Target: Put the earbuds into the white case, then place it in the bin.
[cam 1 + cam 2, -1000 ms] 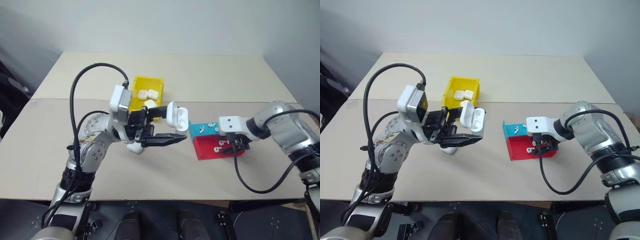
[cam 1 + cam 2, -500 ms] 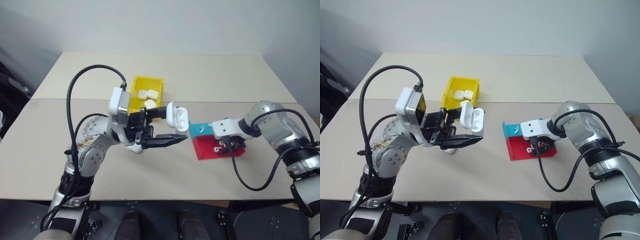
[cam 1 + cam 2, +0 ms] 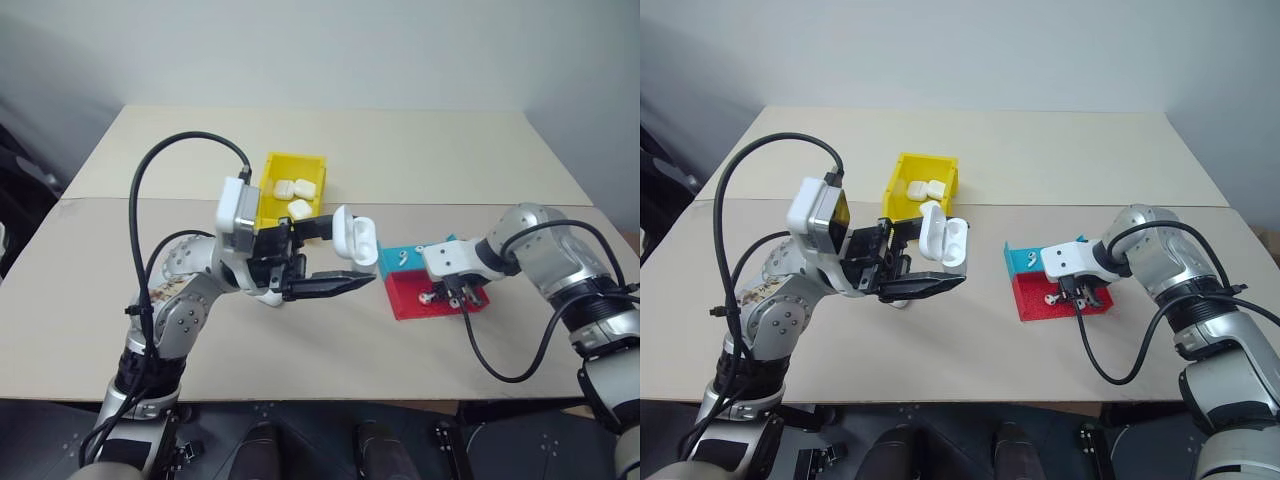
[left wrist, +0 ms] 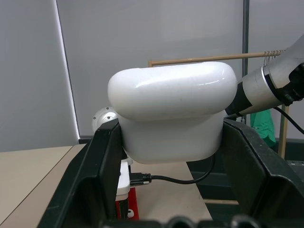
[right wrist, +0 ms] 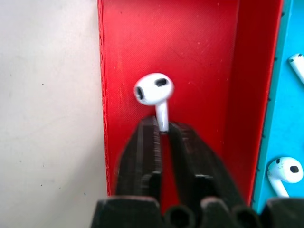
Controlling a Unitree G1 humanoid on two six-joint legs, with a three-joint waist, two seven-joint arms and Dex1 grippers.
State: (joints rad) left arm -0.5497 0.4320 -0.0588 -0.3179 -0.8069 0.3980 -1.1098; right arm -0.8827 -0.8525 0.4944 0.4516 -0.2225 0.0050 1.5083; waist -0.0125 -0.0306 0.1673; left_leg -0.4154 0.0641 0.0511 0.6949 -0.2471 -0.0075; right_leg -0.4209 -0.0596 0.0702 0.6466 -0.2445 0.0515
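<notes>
Left wrist view: unlabelled white case point(image 4: 172, 114)

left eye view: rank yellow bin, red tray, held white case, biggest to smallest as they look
1. yellow bin, though the left arm hides part of it.
2. red tray, partly under the right gripper.
3. white case, smallest, despite being lifted nearer the camera in the left gripper.

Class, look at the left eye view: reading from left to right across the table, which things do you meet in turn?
Yellow bin → open white case held up by the left gripper → teal tray → red tray → right gripper pinching an earbud.
</notes>
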